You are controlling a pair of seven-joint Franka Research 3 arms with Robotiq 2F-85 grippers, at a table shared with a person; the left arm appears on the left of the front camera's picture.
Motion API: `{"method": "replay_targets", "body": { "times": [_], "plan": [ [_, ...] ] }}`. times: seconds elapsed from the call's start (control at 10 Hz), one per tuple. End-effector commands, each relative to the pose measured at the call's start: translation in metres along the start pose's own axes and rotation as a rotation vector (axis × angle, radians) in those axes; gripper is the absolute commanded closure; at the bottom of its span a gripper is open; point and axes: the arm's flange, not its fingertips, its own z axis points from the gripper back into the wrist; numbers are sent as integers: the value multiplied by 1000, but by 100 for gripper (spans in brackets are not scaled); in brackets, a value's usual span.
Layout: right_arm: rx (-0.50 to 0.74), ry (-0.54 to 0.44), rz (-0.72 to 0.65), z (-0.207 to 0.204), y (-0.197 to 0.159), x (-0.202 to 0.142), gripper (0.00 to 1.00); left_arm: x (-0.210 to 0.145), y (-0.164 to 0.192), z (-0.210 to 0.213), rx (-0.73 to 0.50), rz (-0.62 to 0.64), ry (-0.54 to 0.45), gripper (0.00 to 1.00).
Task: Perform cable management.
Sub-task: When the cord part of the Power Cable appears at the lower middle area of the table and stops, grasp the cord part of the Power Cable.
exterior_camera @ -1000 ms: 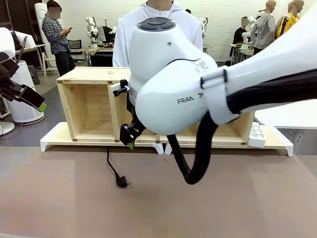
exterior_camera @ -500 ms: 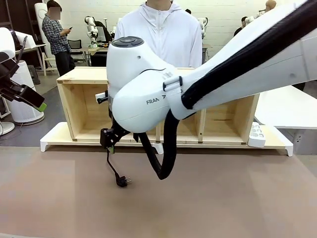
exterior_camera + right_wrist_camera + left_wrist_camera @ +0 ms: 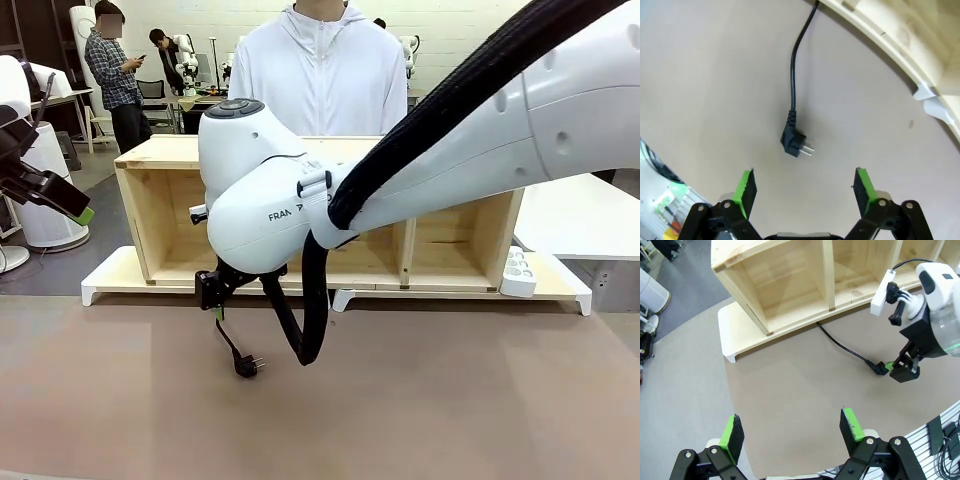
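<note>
Tabletop (image 3: pixel 450 400): R hand (image 3: pixel 804 182) splayed, hovering over cable (image 3: pixel 792 85).

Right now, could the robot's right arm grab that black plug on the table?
Probably yes: the right gripper hangs open just above the plug, with bare table around it and nothing between.

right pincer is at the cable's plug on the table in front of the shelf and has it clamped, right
No, it isn't clamped. The right pincer is open, and the plug of the cable lies free on the table in front of the shelf, beyond the pads and untouched. The right wrist view shows it.
</note>
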Motion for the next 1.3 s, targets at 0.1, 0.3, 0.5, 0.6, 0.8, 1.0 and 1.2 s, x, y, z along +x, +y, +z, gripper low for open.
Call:
{"method": "replay_targets", "body": {
  "times": [0.1,0.3,0.5,0.6,0.8,1.0,1.2],
  "plan": [
    [-29,80,-30,-26,7,10,0,2,0,-1,8,-1,-6,0],
    [9,125,-28,-33,5,13,0,2,0,-1,8,-1,-6,0],
    [57,182,-15,-46,5,19,0,2,0,-1,8,-1,-6,0],
    [80,206,-7,-51,5,23,0,2,0,-1,8,-1,-6,0],
    [87,230,30,-65,10,19,0,2,0,-1,8,-1,-6,0],
    [91,208,60,-67,12,24,0,2,0,-1,8,-1,-6,0],
    [65,196,81,-75,18,25,0,2,0,-1,8,-1,-6,0]
  ]
}}
